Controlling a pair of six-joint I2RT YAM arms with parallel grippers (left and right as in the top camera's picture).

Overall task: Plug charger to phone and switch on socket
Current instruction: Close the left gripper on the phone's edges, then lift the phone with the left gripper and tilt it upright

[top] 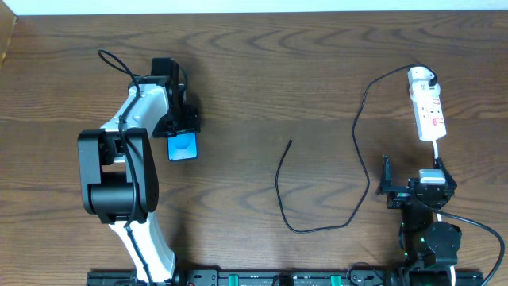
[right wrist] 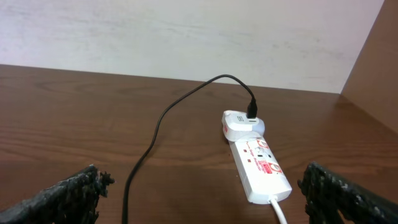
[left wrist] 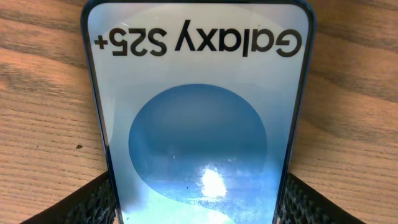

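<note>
The phone (top: 184,147) has a bright blue screen and fills the left wrist view (left wrist: 199,112), with "Galaxy S25+" upside down at its far end. My left gripper (top: 179,121) (left wrist: 199,202) has a finger against each long side of it, shut on it. The charger cable (top: 277,183) loops across the table's middle; its free tip (top: 290,142) lies bare, well right of the phone. Its white plug (top: 421,77) (right wrist: 239,123) sits in the socket strip (top: 429,112) (right wrist: 261,165) at the far right. My right gripper (top: 413,187) (right wrist: 202,193) is open and empty, just short of the strip's near end.
The strip's white cord (right wrist: 280,211) runs back under my right gripper. The cable (right wrist: 155,134) passes to the left of the right fingers. A pale wall stands beyond the table's far edge (right wrist: 186,78). A thick black arm cable (top: 119,63) loops by the left arm.
</note>
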